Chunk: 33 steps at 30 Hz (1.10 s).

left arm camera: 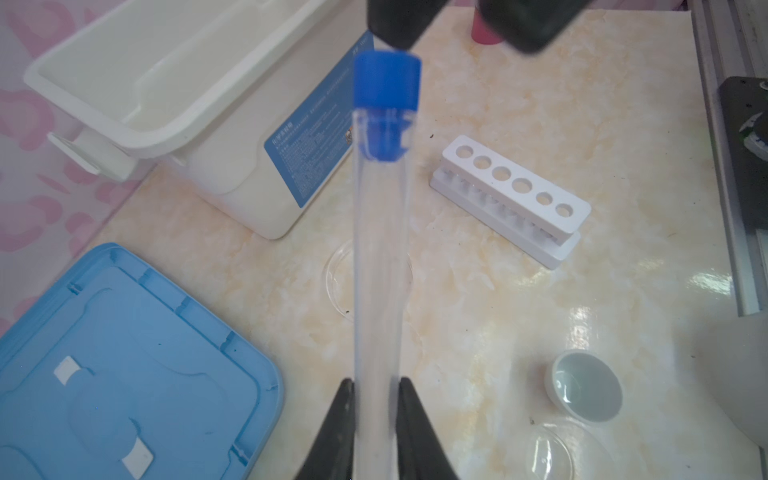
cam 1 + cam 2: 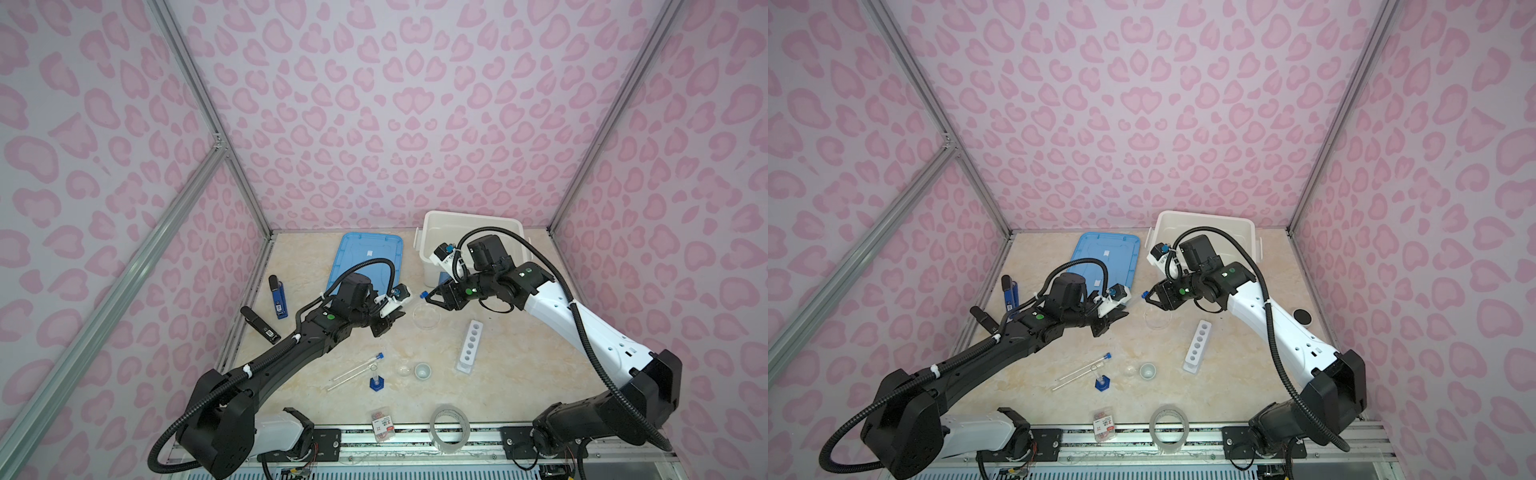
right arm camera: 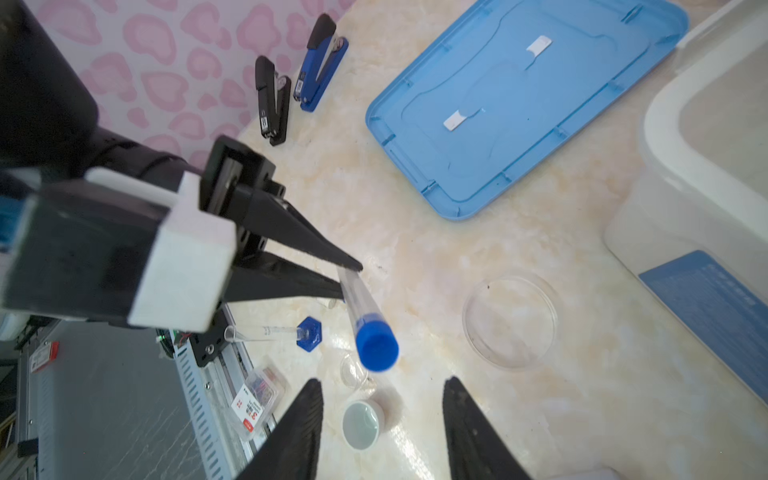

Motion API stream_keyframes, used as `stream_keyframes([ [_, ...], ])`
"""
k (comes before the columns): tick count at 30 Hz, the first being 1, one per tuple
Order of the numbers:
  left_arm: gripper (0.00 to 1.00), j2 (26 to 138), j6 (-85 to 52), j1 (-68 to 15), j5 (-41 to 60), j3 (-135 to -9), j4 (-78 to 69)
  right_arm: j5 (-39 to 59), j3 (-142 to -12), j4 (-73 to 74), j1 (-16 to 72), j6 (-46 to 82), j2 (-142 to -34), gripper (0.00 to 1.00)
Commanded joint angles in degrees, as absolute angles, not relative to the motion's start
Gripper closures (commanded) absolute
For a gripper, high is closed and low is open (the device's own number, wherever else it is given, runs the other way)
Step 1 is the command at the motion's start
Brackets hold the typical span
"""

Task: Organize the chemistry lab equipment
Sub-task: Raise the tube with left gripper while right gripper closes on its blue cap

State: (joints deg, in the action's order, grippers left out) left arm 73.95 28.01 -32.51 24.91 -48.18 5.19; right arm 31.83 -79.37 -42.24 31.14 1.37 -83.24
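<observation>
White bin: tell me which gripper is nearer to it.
Right. The right gripper, jaws open, hovers just before the front wall of the white bin; the left gripper, shut on the test tube, sits farther off, near the blue lid.

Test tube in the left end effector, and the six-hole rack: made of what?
The test tube: clear, glossy, glass or hard plastic, hard to tell; the table shows through. Its blue cap: opaque plastic, likely. The six-hole rack: opaque white, smooth moulded edges, probably plastic.
</observation>
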Motion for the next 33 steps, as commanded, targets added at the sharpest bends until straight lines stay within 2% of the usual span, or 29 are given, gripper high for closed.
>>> stream_keyframes([
  [1,0.79,72.97,26.68,-32.43,27.33,-47.0,1.86,31.66,-81.23,-44.42,32.21,0.08,-84.07,0.52],
  [9,0.79,72.42,26.63,-32.43,27.77,-47.02,1.67,32.25,-82.94,-43.46,34.89,0.43,-86.77,0.52],
  [18,0.79,72.55,26.54,-32.43,28.15,-46.94,1.93,32.62,-82.88,-40.45,35.13,1.56,-87.68,0.66],
  [33,0.79,72.55,26.72,-32.43,27.95,-46.85,1.96,32.31,-83.06,-39.79,35.71,1.93,-88.54,0.82],
])
